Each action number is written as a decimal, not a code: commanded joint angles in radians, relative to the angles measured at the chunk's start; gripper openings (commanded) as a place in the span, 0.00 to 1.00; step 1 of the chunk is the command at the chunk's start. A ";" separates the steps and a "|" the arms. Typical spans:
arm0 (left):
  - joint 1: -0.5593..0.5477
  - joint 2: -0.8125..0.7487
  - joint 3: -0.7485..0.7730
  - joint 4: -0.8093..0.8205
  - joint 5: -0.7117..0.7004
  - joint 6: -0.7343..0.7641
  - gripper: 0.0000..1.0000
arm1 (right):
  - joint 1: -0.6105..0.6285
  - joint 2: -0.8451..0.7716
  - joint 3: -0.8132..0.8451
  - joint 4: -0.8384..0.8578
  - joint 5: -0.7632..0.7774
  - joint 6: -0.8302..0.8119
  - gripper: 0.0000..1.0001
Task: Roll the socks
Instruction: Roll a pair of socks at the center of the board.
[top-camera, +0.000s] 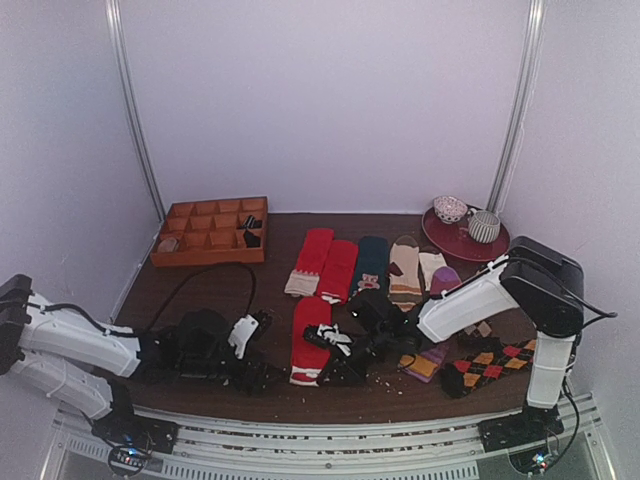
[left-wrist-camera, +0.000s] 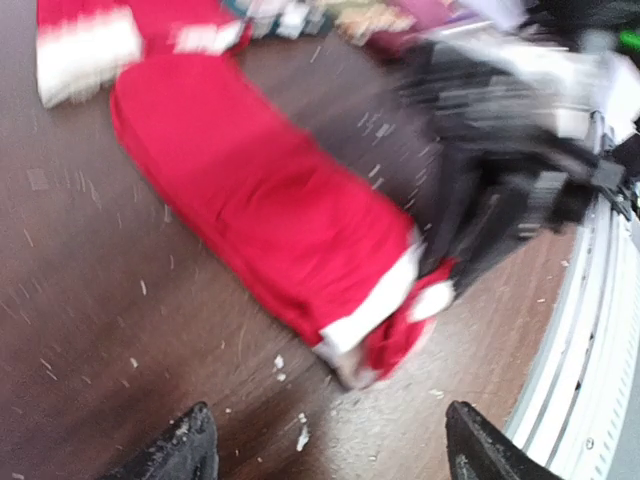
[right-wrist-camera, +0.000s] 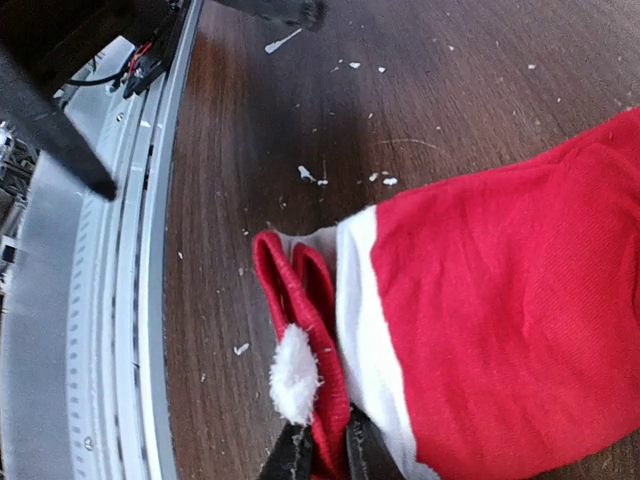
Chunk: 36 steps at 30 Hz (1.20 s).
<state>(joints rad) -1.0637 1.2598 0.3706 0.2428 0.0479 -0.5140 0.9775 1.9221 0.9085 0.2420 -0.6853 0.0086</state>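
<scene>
Socks (top-camera: 311, 340) lay flat in the overhead view, banded end towards the rail (top-camera: 330, 428). Through my left wrist camera, my left gripper (left-wrist-camera: 330, 455) stood spread, clear of the socks, nearer the rail. Through my right wrist camera, my right gripper (right-wrist-camera: 327, 455) pinched their folded band beside the rail.

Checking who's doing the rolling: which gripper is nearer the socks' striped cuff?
Right. The right gripper is shut on the folded cuff of the socks. The left gripper hovers open just short of that end, not touching it.
</scene>
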 joint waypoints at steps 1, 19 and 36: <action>-0.098 -0.110 -0.068 0.150 -0.145 0.208 0.76 | -0.052 0.100 0.030 -0.292 -0.130 0.156 0.11; -0.129 0.243 -0.025 0.539 -0.026 0.562 0.70 | -0.105 0.147 0.125 -0.450 -0.145 0.183 0.11; -0.130 0.463 0.045 0.653 0.040 0.626 0.52 | -0.107 0.150 0.105 -0.453 -0.136 0.173 0.11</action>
<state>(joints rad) -1.1866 1.7111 0.3893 0.8383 0.0868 0.0952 0.8764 2.0132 1.0630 -0.0769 -0.9333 0.1810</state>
